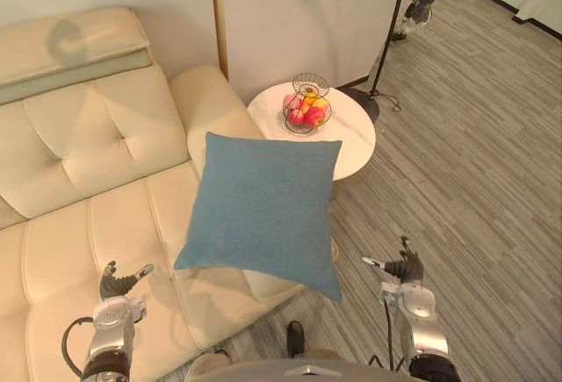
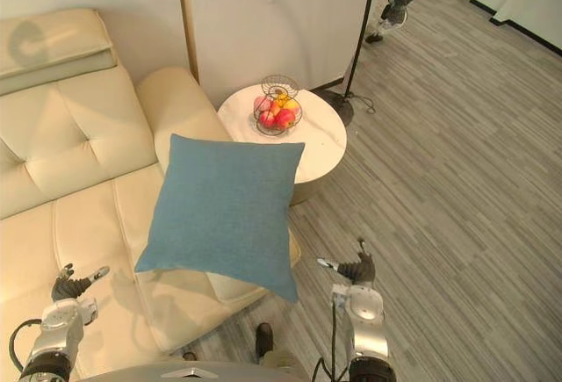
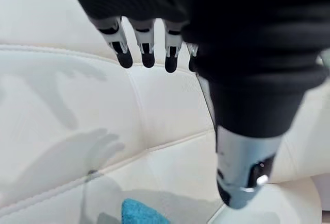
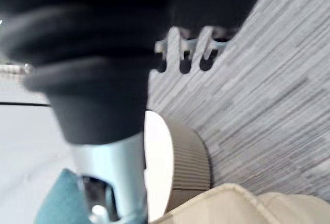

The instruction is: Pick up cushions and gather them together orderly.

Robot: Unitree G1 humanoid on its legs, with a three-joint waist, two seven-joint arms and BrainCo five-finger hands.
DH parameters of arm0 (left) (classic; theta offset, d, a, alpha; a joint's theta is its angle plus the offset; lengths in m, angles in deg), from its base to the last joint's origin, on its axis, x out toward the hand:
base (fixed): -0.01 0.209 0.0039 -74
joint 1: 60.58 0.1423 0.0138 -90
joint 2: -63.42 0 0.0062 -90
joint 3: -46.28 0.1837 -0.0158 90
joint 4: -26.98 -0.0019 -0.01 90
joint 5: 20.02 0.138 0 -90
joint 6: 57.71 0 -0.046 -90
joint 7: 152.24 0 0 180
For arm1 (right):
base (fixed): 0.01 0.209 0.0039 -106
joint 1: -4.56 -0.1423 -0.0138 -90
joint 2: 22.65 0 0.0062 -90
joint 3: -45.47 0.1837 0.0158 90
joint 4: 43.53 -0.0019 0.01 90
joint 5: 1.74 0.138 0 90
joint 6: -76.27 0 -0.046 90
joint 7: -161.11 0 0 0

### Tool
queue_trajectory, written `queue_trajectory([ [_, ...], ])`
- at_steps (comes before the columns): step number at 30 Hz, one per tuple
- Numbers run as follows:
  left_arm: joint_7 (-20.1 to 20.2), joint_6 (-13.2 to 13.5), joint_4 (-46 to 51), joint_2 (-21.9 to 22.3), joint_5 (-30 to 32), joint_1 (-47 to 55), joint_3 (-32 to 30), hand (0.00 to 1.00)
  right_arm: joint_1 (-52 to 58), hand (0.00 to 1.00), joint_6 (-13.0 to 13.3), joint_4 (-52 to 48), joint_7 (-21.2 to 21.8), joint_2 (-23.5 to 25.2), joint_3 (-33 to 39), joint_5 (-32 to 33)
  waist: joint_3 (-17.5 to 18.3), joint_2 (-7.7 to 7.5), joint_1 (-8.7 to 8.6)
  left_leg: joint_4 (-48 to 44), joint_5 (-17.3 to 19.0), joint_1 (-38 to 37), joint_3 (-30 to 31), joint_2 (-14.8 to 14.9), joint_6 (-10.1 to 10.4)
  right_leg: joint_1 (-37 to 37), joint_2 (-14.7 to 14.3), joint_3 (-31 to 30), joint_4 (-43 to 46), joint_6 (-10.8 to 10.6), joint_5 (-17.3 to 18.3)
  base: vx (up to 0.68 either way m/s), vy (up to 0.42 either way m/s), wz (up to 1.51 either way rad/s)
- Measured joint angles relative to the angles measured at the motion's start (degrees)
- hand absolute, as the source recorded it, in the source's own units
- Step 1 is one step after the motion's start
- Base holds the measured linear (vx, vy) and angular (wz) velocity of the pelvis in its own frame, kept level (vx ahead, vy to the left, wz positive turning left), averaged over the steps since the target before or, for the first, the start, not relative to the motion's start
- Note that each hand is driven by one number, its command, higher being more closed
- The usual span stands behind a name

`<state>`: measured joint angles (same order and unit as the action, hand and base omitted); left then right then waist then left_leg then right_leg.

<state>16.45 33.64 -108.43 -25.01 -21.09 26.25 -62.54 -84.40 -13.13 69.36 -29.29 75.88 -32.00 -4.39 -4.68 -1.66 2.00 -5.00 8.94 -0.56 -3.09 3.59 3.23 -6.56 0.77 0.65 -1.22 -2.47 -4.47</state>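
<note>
The cream sofa (image 1: pixel 79 189) runs under and ahead of my left hand (image 1: pixel 118 287), and I judge it to be the gathering surface, since its seat is broad and bare. The blue cushion (image 1: pixel 263 211) sits tilted over the sofa's front corner, one corner hanging past the seat edge toward the floor. I read that as a loose, untidy placement that calls for a pick-up, though I cannot tell how firmly it rests there. The round side table (image 1: pixel 356 136) stands beyond the cushion, just beside the sofa arm, and carries a wire fruit basket (image 1: pixel 307 105), so any lift should keep clear of that side. Both hands hang low with fingers relaxed and thumbs apart, grasping nothing, which suits a two-sided approach to something this wide. The cushion lies between the two hands and a little ahead of them. It is to the right of my left hand and to the left of my right hand (image 1: pixel 399 270), which hovers over the floor, and neither hand touches it.
</note>
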Motion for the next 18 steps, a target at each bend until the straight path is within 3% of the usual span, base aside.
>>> queue_trajectory([
  [4,-0.9,0.0,2.1,-0.3,-0.4,-3.3,3.3,0.0,-2.8,0.0,0.2,-0.9,0.1,0.0,-5.3,0.0,-1.9,-0.26,0.3,-0.2,-1.1,2.7,0.2,0.0,0.2,-2.0,0.1,-0.1,-0.3,0.5,-1.6,-0.12,-0.033,0.01],
  [13,-2.3,0.0,4.3,2.8,-1.1,-20.0,18.1,0.0,-12.2,0.0,0.9,-11.5,-0.2,0.6,-18.9,1.2,-7.7,-0.88,1.29,-13.4,0.9,19.7,1.6,1.6,0.8,-13.4,-0.4,1.1,3.2,1.3,-4.3,-0.16,-0.039,0.07],
  [18,-3.6,0.0,1.5,3.2,-1.9,-29.5,21.3,0.0,-20.1,0.0,0.6,-10.5,-2.7,1.5,-20.7,2.5,-11.6,-0.48,1.65,-18.0,1.7,24.8,1.8,1.8,0.5,-17.6,-0.2,1.7,6.9,1.3,-4.2,-0.12,-0.014,0.06],
])
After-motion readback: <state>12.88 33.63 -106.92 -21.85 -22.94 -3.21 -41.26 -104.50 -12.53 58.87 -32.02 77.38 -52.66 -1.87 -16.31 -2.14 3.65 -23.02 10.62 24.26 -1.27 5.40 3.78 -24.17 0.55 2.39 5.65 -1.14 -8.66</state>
